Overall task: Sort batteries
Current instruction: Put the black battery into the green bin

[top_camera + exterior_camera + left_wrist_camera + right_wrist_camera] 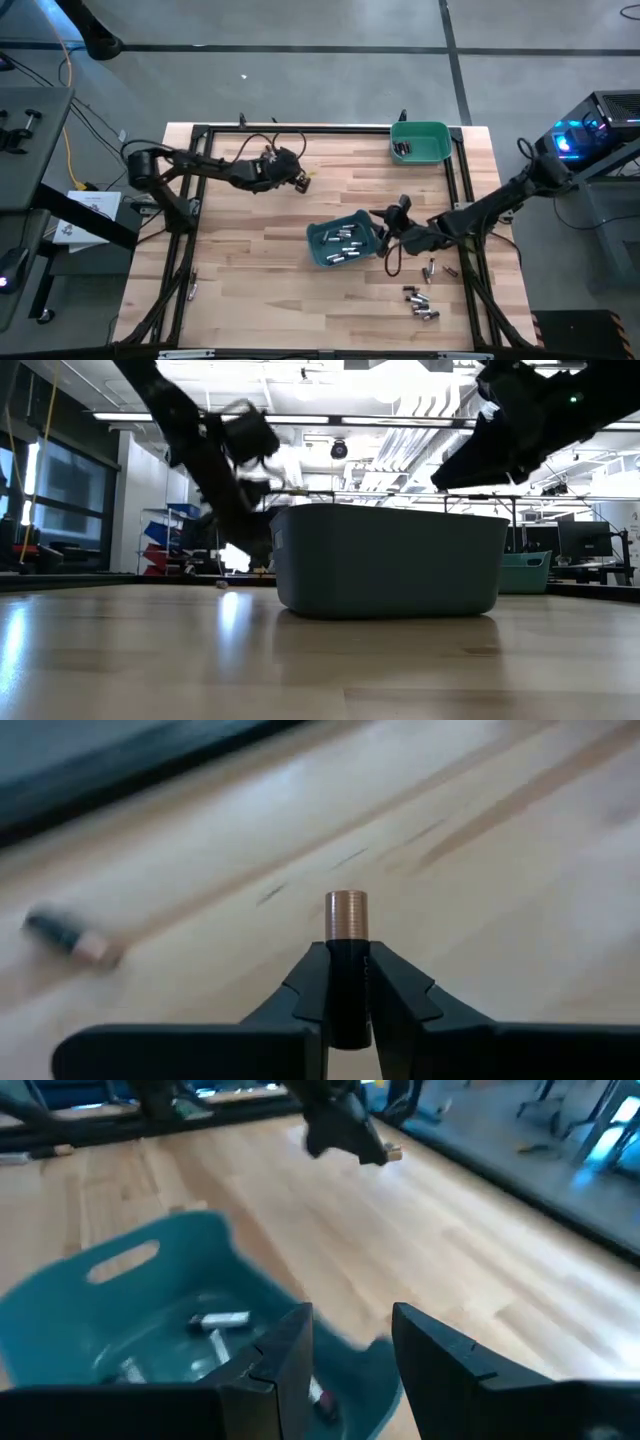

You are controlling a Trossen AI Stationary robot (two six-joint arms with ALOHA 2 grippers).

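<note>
One black, copper-capped battery (346, 955) sits pinched upright in the left gripper (346, 982), so it could twist free, while the right gripper (350, 1342), fingers apart and empty, hangs just above the near teal bin (150, 1290).

The table (250, 250) is pale wood in jointed strips, smooth, with a soft sheen. Both bins, one mid-table (320, 250) and one at the far right corner (420, 142), look like smooth teal plastic. The battery (346, 935) between the left gripper (347, 975) fingers has a matt black body and a glossy copper-coloured end. Loose batteries (422, 303) near the right front corner look silvery metal
</note>
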